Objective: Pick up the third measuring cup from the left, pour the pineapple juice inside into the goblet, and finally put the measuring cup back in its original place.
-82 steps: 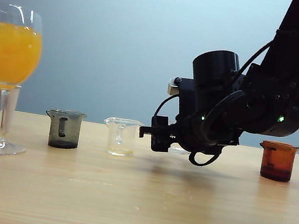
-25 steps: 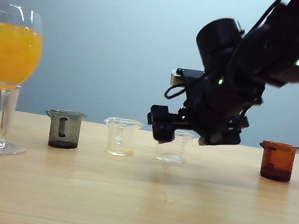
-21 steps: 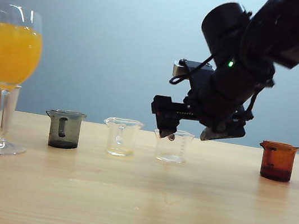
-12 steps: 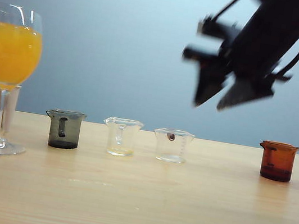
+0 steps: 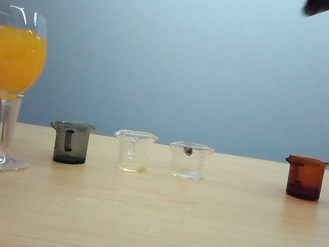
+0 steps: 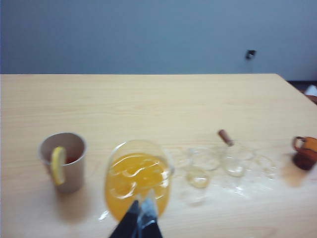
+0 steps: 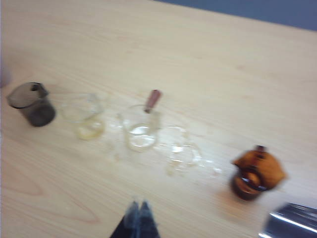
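Clear glass: the third cup [image 5: 190,161] stands upright on the table [image 5: 149,221], third in the row, at 3 o'clock of the handled clear cup [image 5: 134,150] and well apart from the amber cup [image 5: 305,178] at its 3 o'clock.
Spot: a small dark brown mark shows near its rim.
Juice: almost none can be made out in the third cup; by my reading it is emptied.
Goblet [image 5: 7,83]: at the far 9 o'clock end of the row, bowl filled high with orange drink; whether pineapple juice is in it cannot be told.
Grey cup [image 5: 71,142]: between goblet and handled cup, untouched.
Right gripper [image 7: 138,218]: high above the row, holding nothing, fingers pressed together; in the exterior view only a dark tip of the arm shows at 1 o'clock.
Left gripper [image 6: 141,220]: hangs over the goblet, tips together as far as the blur shows, nothing between them.
Progress: cup set down in its place and released; the task looks complete, with only the arms to park.
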Controlling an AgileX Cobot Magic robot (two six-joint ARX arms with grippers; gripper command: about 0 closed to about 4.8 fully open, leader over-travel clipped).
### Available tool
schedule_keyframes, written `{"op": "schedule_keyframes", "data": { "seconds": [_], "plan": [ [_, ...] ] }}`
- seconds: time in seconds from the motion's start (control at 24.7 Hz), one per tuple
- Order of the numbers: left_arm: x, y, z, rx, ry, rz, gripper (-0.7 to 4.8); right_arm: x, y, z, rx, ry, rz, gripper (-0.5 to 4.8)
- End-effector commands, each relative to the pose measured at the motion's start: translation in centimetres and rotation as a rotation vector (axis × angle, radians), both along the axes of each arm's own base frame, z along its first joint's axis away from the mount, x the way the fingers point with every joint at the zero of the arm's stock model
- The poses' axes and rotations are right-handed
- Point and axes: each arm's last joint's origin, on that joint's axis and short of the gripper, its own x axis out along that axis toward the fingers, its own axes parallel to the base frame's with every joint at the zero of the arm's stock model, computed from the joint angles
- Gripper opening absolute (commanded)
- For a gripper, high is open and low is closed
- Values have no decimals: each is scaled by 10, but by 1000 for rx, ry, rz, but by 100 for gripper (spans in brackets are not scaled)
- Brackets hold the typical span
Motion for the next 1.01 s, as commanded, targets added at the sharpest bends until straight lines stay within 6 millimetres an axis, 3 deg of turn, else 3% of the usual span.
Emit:
{"op": "schedule_keyframes", "data": {
  "seconds": [0.04, 0.16, 0.41, 0.61, 1.01],
  "plan": [
    [-6, 3, -15, 1, -18, 31, -5, -20, -15, 6, -23, -106, 4, -6],
    [-8, 3, -29, -17, -72, 31, -5, -35, -26, 4, 14, -203, -29, -6],
    [-6, 3, -59, -29, -182, 53, -5, -62, -47, -28, 79, -334, -83, -5],
    [9, 0, -87, -35, -207, 72, -5, -77, -58, -51, 97, -371, -118, -5],
    [25, -5, -126, -51, -257, 63, -5, -89, -67, -48, 142, -430, -126, -5]
  ]
}}
